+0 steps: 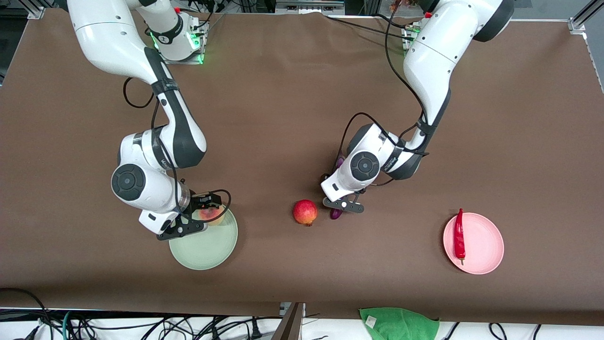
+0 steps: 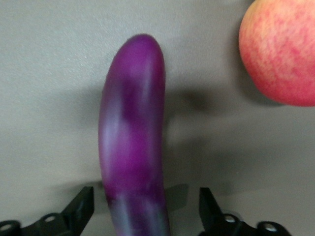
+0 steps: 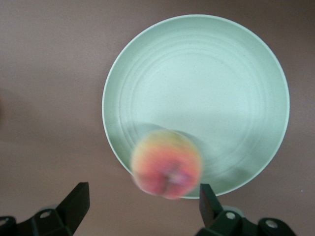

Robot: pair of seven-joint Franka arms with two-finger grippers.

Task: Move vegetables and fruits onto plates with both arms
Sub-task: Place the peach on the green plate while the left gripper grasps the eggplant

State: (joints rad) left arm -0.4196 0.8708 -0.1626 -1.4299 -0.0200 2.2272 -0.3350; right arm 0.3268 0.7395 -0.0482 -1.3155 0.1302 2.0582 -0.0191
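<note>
2 claws, both spread wide. Right claw point(image 3: 139, 206) over the pale mint green plate point(image 1: 207, 248); the blurred yellow-pink peach point(image 3: 166, 163) sits at its rim and may roll off. Left claw point(image 2: 146, 206) straddles the glossy purple eggplant point(image 2: 133, 142) on the brown counter point(image 1: 292, 85), unclamped; the round red pomegranate-like fruit point(image 1: 305, 212) alongside may get bumped. Front view partly hides that straddle.

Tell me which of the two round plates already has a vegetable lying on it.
The pale pink plate, toward the left arm's end of the table: the red chili pepper lies on it. The mint green plate has only the yellow-pink peach at its rim.
</note>
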